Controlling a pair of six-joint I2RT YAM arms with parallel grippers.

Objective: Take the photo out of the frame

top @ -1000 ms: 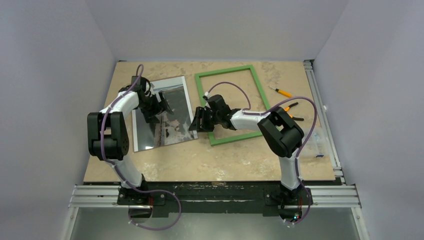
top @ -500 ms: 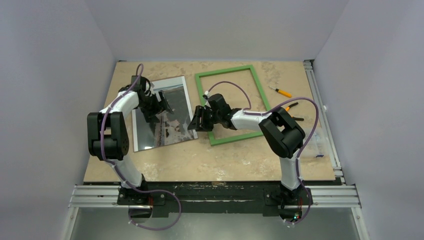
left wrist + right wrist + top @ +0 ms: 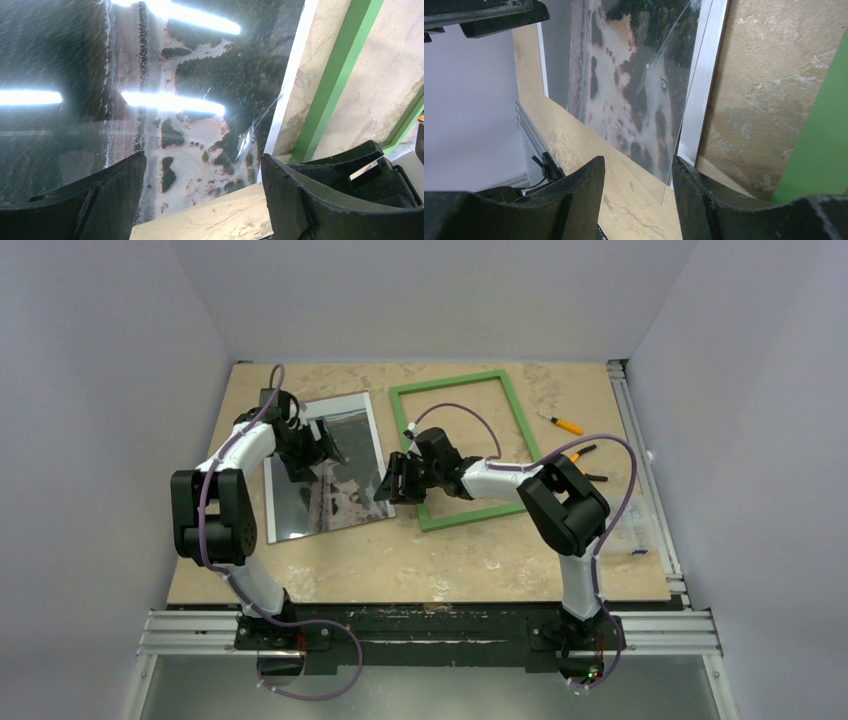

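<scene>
The photo [image 3: 325, 470], a grey and pale landscape with a white margin, lies face up on the table, left of the empty green frame [image 3: 460, 445]. A clear sheet lies over it, glaring in the left wrist view, and its corner [image 3: 664, 185] juts past the photo's edge. My left gripper [image 3: 322, 445] hovers over the photo [image 3: 200, 100], open, with nothing between its fingers [image 3: 107, 200]. My right gripper [image 3: 385, 485] is open at the photo's near right corner [image 3: 634, 75]. The clear corner lies between its jaws, close to the right finger [image 3: 704, 200]. The green frame shows at the side in both wrist views [image 3: 340, 75] [image 3: 824, 140].
A yellow-handled tool [image 3: 560, 423] and orange-and-black pliers [image 3: 585, 462] lie right of the frame. A small clear plastic box [image 3: 630, 530] sits near the right rail [image 3: 640, 440]. Grey walls enclose the table on three sides.
My left arm has shifted slightly toward the far left over the photo. My right gripper has edged a little left at the photo's corner. Photo and frame stay put.
</scene>
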